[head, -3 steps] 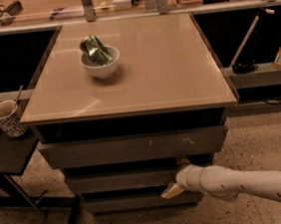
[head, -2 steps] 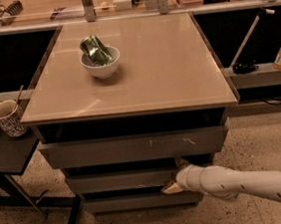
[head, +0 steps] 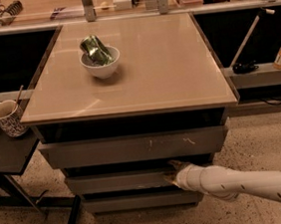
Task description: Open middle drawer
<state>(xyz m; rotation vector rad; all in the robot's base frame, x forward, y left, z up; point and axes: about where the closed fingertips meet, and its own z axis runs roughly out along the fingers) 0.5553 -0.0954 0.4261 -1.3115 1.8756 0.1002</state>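
Camera view, the only one. Looking at the middle drawer (head: 118, 182): sits under the table (head: 176, 70) on the near face of the cabinet, between the taller scratched top front (head: 134, 148) and the narrow bottom front (head: 140, 200). Shows no clear sign of being pulled out yet.

Finds the claw (head: 173, 173) at the right part of that front, by its upper edge and the dark gap above, on a white arm (head: 238, 186) reaching in from the near right. Jaws partly apart; cannot tell whether truly touching.

Probably handles as a stiff, flat panel on runners: not fragile, but smooth and without a handle, so offers nothing to pinch on the face. Best to hook behind the top edge through the gap and pull straight toward the near side. Judging by the off-centre hold, might skew on its runners; better nearer the middle if reach allows. Weight unknown, contents hidden. Worth keeping the pull level, to avoid slipping off the lip or scraping the top front.

Bowl (head: 100, 64) on the table, well apart from all this.
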